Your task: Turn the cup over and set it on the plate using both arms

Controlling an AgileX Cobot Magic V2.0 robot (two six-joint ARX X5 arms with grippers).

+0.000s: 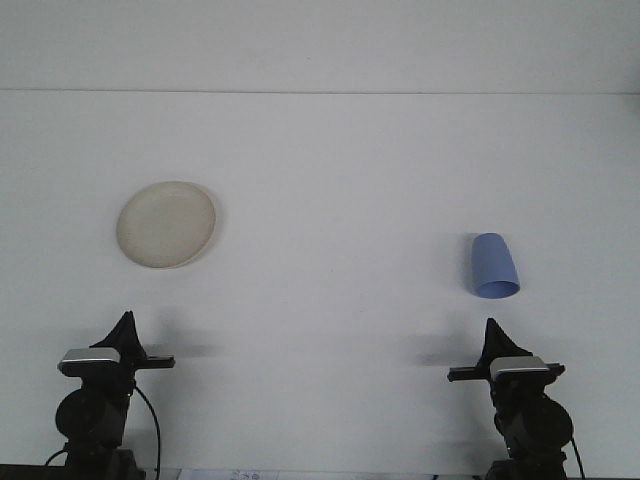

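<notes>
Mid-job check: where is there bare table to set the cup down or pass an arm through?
The widest bare patch is the middle of the white table, between the cream plate and the blue cup. The far strip behind both is bare too. It is tight only near the left gripper and right gripper.

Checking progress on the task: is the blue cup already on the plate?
No. The blue cup sits on the bare table on the right, far apart from the plate on the left.

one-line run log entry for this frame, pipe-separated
phase: pre-grasp | cup: blue, on its side, table right, untouched | plate: table left, bare | left gripper: near edge, idle | right gripper: near edge, below cup
</notes>
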